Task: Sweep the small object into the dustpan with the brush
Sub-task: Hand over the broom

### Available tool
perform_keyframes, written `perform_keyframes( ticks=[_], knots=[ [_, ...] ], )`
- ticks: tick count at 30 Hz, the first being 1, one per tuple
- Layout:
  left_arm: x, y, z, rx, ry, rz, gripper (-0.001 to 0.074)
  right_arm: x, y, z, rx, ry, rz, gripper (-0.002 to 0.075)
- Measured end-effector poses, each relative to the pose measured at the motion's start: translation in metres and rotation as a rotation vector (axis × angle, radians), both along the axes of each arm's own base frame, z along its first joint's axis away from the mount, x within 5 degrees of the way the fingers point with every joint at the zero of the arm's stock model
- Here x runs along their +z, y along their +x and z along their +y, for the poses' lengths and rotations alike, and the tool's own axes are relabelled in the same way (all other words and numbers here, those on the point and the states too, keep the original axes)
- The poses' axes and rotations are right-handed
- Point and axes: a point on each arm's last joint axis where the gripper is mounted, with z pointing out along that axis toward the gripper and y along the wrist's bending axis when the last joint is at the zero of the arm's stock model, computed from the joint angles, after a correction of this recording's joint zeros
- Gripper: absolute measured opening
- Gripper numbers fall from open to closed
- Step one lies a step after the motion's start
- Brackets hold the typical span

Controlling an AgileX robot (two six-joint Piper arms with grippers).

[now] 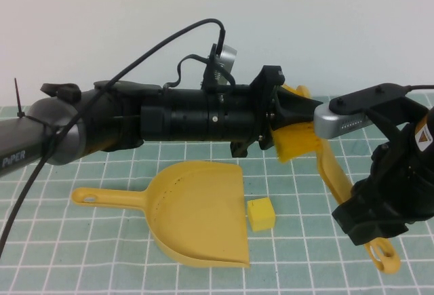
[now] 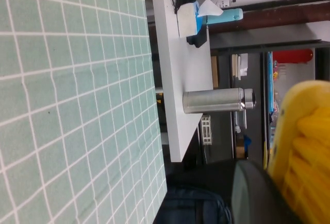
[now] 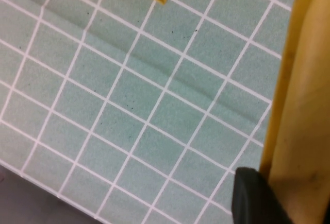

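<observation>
- Plastic brush (image 1: 324, 154): judged light and stiff, bristles soft. Right gripper (image 1: 369, 207), near the mat's (image 1: 102, 241) right edge, clamps its handle.
- Left gripper (image 1: 293, 120), mid-mat, narrows around the bristles.

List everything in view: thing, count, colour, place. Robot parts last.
dustpan: 1, mustard yellow, flat on the mat, near centre, handle toward the robot's left.
small cube: 1, bright yellow, on the mat just off the dustpan's open edge.
brush: 1, mustard yellow with yellow bristles, raised above the mat on the right, bristle end up.
mat: 1, green with white grid, covering the table.
steel flask: 1, silver, on a white table beyond the mat.
left gripper: 1, black, reaching across to the brush's bristle end, closed on it.
right gripper: 1, black, on the right, clamped on the brush's handle.
</observation>
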Motion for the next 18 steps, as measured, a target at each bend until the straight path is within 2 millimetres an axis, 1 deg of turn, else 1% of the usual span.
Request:
perform_keyframes(
  ticks=[1,2,4,6,9,11,14,18],
  knots=[
    [0.0,0.0,0.0,-0.002,-0.001,0.0,0.0,0.0,0.0,0.0,-0.002,0.001,0.001,0.0189],
    [0.0,0.0,0.0,-0.002,-0.001,0.0,0.0159,0.0,0.0,0.0,-0.005,0.002,0.0,0.0191],
    [0.0,-0.001,0.0,-0.006,-0.003,-0.001,0.0159,0.0,0.0,0.0,-0.012,0.005,0.001,0.0206],
    [0.001,-0.001,0.0,-0.015,-0.007,-0.007,0.0159,0.0,0.0,0.001,-0.017,0.008,0.001,0.0245],
    [0.002,-0.004,-0.001,-0.049,-0.024,-0.012,0.0159,0.001,0.002,0.003,-0.014,0.034,-0.014,0.0349],
    [0.003,-0.005,-0.001,-0.058,-0.026,-0.018,0.0159,0.002,0.001,0.006,0.034,0.062,-0.028,0.0407],
    [0.003,-0.006,-0.001,-0.071,-0.033,-0.028,0.0158,0.008,-0.002,0.008,0.108,0.109,-0.053,0.0438],
    [0.004,-0.006,-0.001,-0.077,-0.046,-0.026,0.0158,0.02,-0.006,0.004,0.152,0.122,-0.114,0.0448]
  ],
)
